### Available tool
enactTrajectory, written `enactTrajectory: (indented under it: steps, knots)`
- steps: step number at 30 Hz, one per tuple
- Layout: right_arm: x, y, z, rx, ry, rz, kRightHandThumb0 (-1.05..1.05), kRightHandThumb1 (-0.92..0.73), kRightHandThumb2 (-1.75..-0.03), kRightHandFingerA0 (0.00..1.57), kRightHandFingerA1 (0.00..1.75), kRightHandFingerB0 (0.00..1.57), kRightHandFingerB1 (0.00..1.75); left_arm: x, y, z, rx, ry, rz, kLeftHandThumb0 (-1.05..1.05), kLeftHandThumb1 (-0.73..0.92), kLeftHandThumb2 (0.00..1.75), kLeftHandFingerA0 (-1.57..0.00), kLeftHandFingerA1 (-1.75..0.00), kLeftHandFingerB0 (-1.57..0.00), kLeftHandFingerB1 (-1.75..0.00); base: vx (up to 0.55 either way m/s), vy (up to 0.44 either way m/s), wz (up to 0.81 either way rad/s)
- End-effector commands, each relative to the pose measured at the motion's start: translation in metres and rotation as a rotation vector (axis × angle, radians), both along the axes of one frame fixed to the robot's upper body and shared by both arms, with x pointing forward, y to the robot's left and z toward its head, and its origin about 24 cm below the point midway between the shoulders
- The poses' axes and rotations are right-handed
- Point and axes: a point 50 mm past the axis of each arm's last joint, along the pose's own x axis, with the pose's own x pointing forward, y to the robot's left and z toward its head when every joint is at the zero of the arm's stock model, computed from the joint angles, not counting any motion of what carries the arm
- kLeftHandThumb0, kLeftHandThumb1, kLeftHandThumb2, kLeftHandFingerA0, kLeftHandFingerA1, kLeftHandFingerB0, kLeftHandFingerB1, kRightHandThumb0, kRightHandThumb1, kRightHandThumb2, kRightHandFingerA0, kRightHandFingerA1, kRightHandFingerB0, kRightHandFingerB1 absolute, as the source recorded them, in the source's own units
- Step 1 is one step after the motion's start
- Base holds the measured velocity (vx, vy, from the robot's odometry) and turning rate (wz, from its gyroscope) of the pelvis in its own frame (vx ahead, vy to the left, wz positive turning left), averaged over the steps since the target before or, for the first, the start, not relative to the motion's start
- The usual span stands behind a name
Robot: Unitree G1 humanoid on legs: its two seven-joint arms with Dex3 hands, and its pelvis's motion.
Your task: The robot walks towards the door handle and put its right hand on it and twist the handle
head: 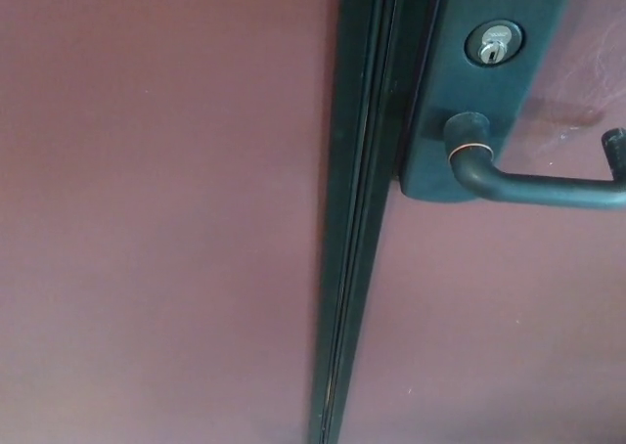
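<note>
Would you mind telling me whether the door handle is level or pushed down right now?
Roughly level. The door handle runs almost horizontally rightward from the dark plate, dipping only slightly, with the keyhole above it.

A reddish-brown door leaf (156, 219) fills the left side, plain and bare. Down the middle runs a dark vertical frame strip (357, 209) with a thin bright line along it (a seam, by the look of it). Just right of the strip sits a dark backplate (489, 102), and near its top a silver keyhole cylinder (494, 43).
</note>
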Motion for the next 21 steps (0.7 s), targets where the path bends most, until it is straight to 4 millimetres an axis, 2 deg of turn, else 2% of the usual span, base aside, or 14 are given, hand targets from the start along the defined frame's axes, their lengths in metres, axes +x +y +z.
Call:
enactTrajectory:
  steps: [1, 5, 6, 7, 8, 9, 10, 11, 12, 13, 14, 15, 17, 21]
  knots:
    - [-0.081, -0.011, -0.066, 0.203, -0.011, -0.021, -0.69, -0.43, -0.82, 0.01, 0.27, 0.09, 0.26, 0.002, -0.016, -0.01, -0.059, 0.003, -0.004, -0.36, 0.55, 0.57, -0.71, -0.48, -0.54, -0.41, 0.0, 0.0, 0.0]
    - [-0.08, -0.02, -0.117, 0.283, 0.199, -0.115, -0.68, -0.43, -0.78, 0.04, 0.3, 0.08, 0.27, 0.007, -0.022, -0.012, -0.079, -0.022, -0.006, -0.37, 0.55, 0.57, -0.7, -0.48, -0.54, -0.41, 0.0, 0.0, 0.0]
    - [-0.075, -0.025, -0.15, 0.32, 0.285, -0.188, -0.7, -0.44, -0.78, 0.04, 0.35, 0.1, 0.28, 0.009, -0.023, -0.012, -0.094, -0.035, 0.001, -0.38, 0.55, 0.57, -0.69, -0.48, -0.54, -0.41, 0.0, 0.0, 0.0]
    - [-0.074, -0.025, -0.159, 0.33, 0.301, -0.208, -0.67, -0.54, -0.57, 0.11, 0.3, 0.14, 0.24, 0.01, -0.024, -0.012, -0.097, -0.04, 0.003, -0.38, 0.55, 0.57, -0.69, -0.48, -0.54, -0.41, 0.0, 0.0, 0.0]
    - [-0.07, -0.024, -0.173, 0.353, 0.313, -0.245, -0.75, -0.45, -0.78, 0.11, 0.41, 0.08, 0.36, 0.011, -0.024, -0.011, -0.101, -0.048, 0.006, -0.38, 0.55, 0.57, -0.69, -0.48, -0.54, -0.41, 0.0, 0.0, 0.0]
    - [-0.067, -0.023, -0.182, 0.369, 0.317, -0.265, -0.75, -0.45, -0.78, 0.11, 0.41, 0.08, 0.36, 0.012, -0.023, -0.011, -0.102, -0.052, 0.007, -0.38, 0.55, 0.57, -0.69, -0.48, -0.54, -0.41, 0.0, 0.0, 0.0]
    - [-0.062, -0.02, -0.197, 0.395, 0.328, -0.297, -0.35, -0.31, -0.91, 0.02, 0.49, 0.0, 0.46, 0.012, -0.023, -0.01, -0.103, -0.059, 0.011, -0.38, 0.55, 0.57, -0.69, -0.48, -0.55, -0.41, 0.0, 0.0, 0.0]
    - [-0.058, -0.018, -0.213, 0.419, 0.344, -0.33, -0.35, -0.32, -0.91, 0.02, 0.48, 0.0, 0.46, 0.012, -0.023, -0.01, -0.103, -0.059, 0.012, -0.39, 0.55, 0.57, -0.7, -0.48, -0.55, -0.41, 0.0, 0.0, 0.0]
    - [-0.052, -0.015, -0.231, 0.447, 0.374, -0.365, -0.61, -0.58, -0.59, 0.21, 0.32, 0.22, 0.3, 0.012, -0.023, -0.01, -0.102, -0.06, 0.013, -0.38, 0.56, 0.57, -0.7, -0.49, -0.55, -0.41, 0.0, 0.0, 0.0]
    - [-0.047, -0.012, -0.244, 0.467, 0.403, -0.394, -0.61, -0.58, -0.59, 0.21, 0.32, 0.22, 0.3, 0.013, -0.023, -0.01, -0.101, -0.062, 0.014, -0.38, 0.56, 0.57, -0.7, -0.49, -0.55, -0.41, 0.0, 0.0, 0.0]
    - [-0.038, -0.008, -0.264, 0.483, 0.449, -0.421, -0.32, -0.35, -0.93, 0.07, 0.5, 0.07, 0.48, 0.015, -0.023, -0.01, -0.099, -0.067, 0.016, -0.38, 0.56, 0.57, -0.7, -0.49, -0.55, -0.41, 0.0, 0.0, 0.0]
    - [-0.035, -0.005, -0.273, 0.483, 0.474, -0.428, -0.31, -0.36, -0.93, 0.08, 0.5, 0.07, 0.48, 0.014, -0.023, -0.01, -0.098, -0.066, 0.019, -0.38, 0.56, 0.57, -0.7, -0.49, -0.55, -0.41, 0.0, 0.0, 0.0]
    - [-0.02, 0.01, -0.311, 0.462, 0.589, -0.438, -0.31, -0.37, -0.94, 0.08, 0.5, 0.07, 0.48, 0.013, -0.023, -0.01, -0.098, -0.063, 0.019, -0.38, 0.56, 0.57, -0.7, -0.49, -0.54, -0.41, 0.0, 0.0, 0.0]
    - [-0.007, 0.025, -0.358, 0.434, 0.74, -0.483, -0.31, -0.39, -0.95, 0.07, 0.5, 0.07, 0.48, 0.014, -0.025, -0.011, -0.092, -0.055, 0.004, -0.38, 0.56, 0.57, -0.7, -0.49, -0.55, -0.41, 0.0, 0.0, 0.0]
